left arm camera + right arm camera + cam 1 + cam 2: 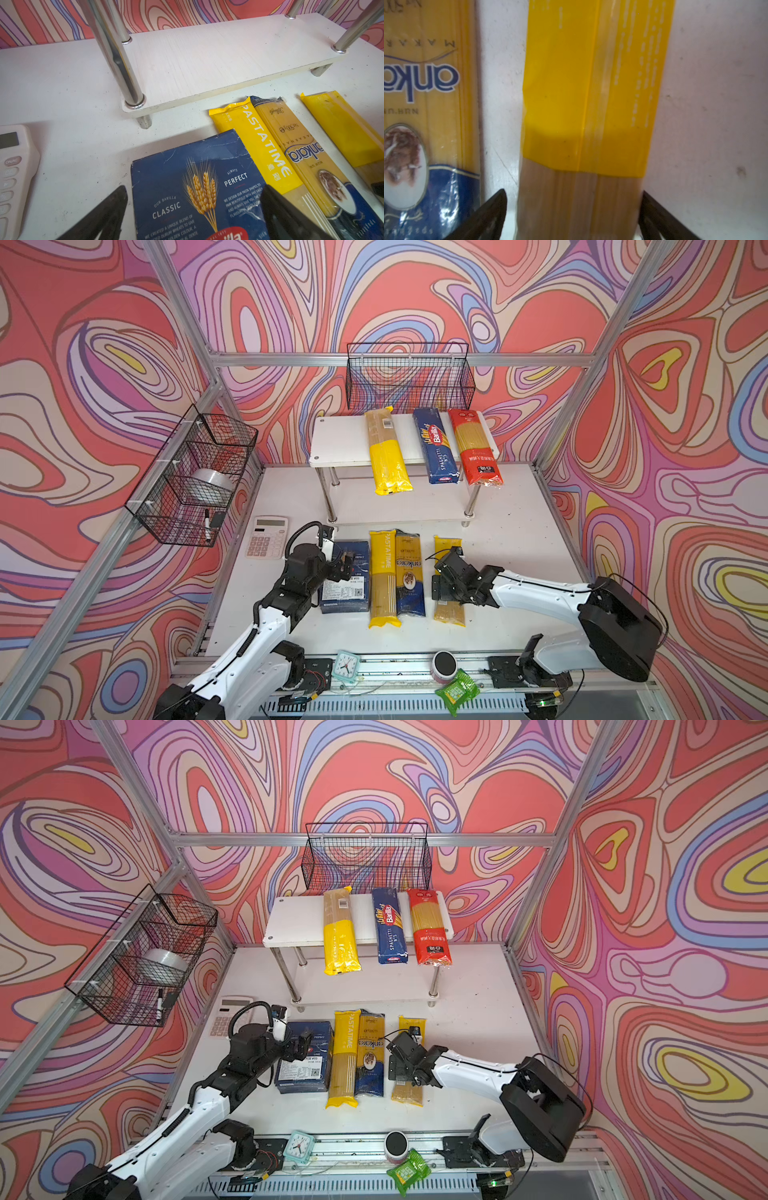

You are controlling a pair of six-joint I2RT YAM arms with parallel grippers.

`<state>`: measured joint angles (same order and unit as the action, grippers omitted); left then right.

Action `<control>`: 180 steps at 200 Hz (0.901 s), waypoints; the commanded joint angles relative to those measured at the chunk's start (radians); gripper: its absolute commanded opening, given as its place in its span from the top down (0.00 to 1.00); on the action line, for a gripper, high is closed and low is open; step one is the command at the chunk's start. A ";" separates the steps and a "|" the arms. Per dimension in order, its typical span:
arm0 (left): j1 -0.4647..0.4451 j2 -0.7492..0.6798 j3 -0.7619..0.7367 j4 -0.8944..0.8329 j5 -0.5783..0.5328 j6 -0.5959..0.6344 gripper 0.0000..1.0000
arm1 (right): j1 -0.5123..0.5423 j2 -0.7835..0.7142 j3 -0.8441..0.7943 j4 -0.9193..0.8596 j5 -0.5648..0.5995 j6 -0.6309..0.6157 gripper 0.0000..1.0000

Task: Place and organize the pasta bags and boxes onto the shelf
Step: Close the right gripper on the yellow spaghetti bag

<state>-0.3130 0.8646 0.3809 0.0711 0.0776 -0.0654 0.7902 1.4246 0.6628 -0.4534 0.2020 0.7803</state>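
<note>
Right fingers [488, 214] wide astride the yellow-and-clear bag [591, 83], left fingers [99, 216] wide over the navy box [187, 187]: centre, close gently mid-length so it lifts level.

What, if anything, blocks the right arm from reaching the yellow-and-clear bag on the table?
Probably nothing, so yes: the right pincer is open, one finger each side of the yellow-and-clear bag, nothing lying over it.
</note>
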 commanded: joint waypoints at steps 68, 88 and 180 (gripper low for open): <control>0.005 -0.006 0.025 -0.012 -0.001 0.011 0.00 | -0.014 0.057 -0.015 -0.029 -0.037 0.009 0.07; 0.005 -0.007 0.023 -0.012 0.005 0.011 0.00 | -0.014 0.083 0.005 -0.073 0.001 0.009 0.11; 0.005 -0.012 0.021 -0.010 -0.001 0.012 0.00 | -0.012 -0.015 -0.084 0.024 0.035 0.009 0.25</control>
<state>-0.3130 0.8635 0.3813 0.0711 0.0780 -0.0631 0.7841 1.4231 0.6453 -0.4625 0.2508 0.7784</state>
